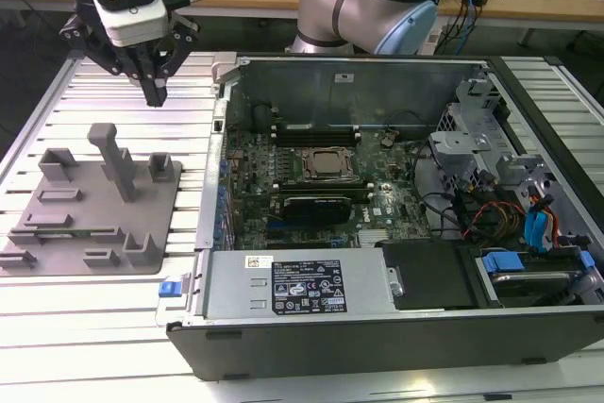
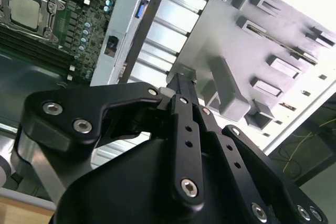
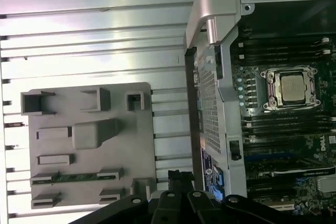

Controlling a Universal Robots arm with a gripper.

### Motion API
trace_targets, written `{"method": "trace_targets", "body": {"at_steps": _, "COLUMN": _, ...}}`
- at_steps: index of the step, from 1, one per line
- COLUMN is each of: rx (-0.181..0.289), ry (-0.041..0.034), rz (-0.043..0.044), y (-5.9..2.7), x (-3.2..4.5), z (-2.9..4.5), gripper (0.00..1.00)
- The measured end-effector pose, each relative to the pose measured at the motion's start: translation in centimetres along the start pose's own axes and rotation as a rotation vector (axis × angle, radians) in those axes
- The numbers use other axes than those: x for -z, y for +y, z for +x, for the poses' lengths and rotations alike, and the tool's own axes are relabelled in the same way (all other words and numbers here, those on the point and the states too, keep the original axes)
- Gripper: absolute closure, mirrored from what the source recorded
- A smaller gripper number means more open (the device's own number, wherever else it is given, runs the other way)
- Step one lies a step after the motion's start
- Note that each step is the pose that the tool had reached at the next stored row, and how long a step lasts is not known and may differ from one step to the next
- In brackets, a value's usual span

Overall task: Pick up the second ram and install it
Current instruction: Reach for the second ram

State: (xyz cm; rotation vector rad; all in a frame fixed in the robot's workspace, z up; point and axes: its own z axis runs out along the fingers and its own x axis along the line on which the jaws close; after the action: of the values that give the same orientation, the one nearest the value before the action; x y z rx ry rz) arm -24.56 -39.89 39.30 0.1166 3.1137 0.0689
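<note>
In the exterior view the gripper (image 1: 156, 93) hangs empty over the slatted tabletop (image 1: 94, 101). Its fingers are pressed together, near the grey fixture (image 1: 94, 209) beside the open computer case (image 1: 377, 280).

In the second wrist view the second ram (image 2: 274, 36) stands on edge in a fixture slot, well apart from the gripper.

In the first wrist view it is a thin green strip between two end blocks. It looks light, stiff and fragile, and is best pinched across its flat faces mid-length, clear of the contacts.

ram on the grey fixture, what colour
Dark green; the second ram shows best in the first wrist view.
</note>
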Motion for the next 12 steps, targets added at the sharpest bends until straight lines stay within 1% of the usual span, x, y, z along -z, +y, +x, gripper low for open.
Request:
{"method": "trace_targets", "body": {"at_steps": 3, "rx": 0.000, "ry": 0.0000, "rz": 0.0000, "y": -0.03, "x": 0.01, "z": 0.36, "gripper": 0.92}}
{"method": "trace_targets", "body": {"at_steps": 6, "rx": 0.000, "ry": 0.0000, "rz": 0.0000, "y": -0.09, "x": 0.03, "z": 1.14, "gripper": 0.92}}
{"method": "trace_targets", "body": {"at_steps": 8, "rx": 0.000, "ry": -0.0001, "rz": 0.0000, "y": -0.11, "x": 0.03, "z": 1.48, "gripper": 0.92}}
{"method": "trace_targets", "body": {"at_steps": 12, "rx": 0.000, "ry": 0.0000, "rz": 0.0000, "y": -0.14, "x": 0.05, "z": 1.92, "gripper": 0.92}}
